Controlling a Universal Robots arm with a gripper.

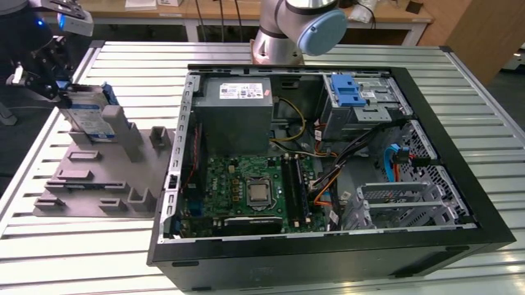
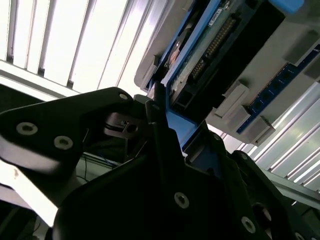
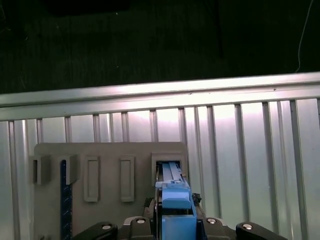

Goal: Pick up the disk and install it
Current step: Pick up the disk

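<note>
grip comes first: the black two-finger gripper [image 1: 56, 92] is clenched on the upper end of the flat silver-grey disk [image 1: 86, 114] with its blue-and-white label and blue plastic frame. we see this disk standing on edge at the exterior view's left, its lower end in a slot of the grey moulded plastic fixture [image 1: 107, 178], well apart from the open black computer case [image 1: 328, 258] on the ribbed metal table [image 1: 66, 246]. its long axis runs up and down, from the fingers into the slot, leaning slightly. its labelled broad face is turned toward the exterior camera.

in the first wrist view we look along the disk's blue edge [image 3: 176, 212] down to the slot. a thin blue strip [image 3: 63, 200] lies in another slot of the fixture.

in the exterior view, grey posts hide the disk's lower end, and the picture's edge cuts off the gripper body. in the second wrist view the disk [image 2: 200, 55] shows a dark side with a row of pins. we cannot tell which end that is.
</note>
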